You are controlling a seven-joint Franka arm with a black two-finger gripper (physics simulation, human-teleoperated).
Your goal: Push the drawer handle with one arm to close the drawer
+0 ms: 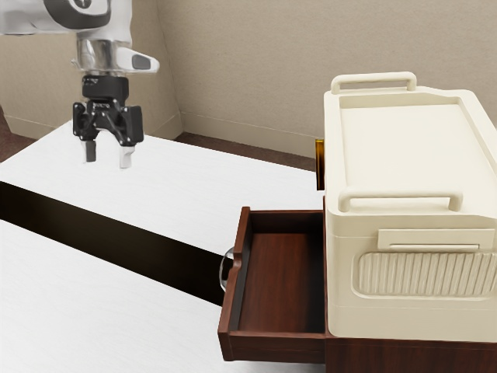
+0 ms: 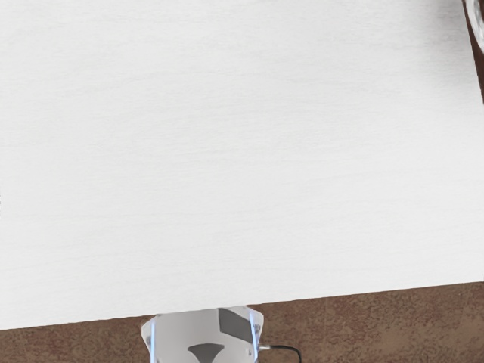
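the handle (image 1: pixel 223 271) is partly hidden behind the drawer's front panel (image 1: pixel 231 307).

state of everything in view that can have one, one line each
pincer: open, fingers apart, nothing between them, raised above the table
drawer: pulled out, open
drawer handle: on the drawer's front, untouched
cream box: upright, on top of the dark wooden cabinet
table: white top, dark band running across it
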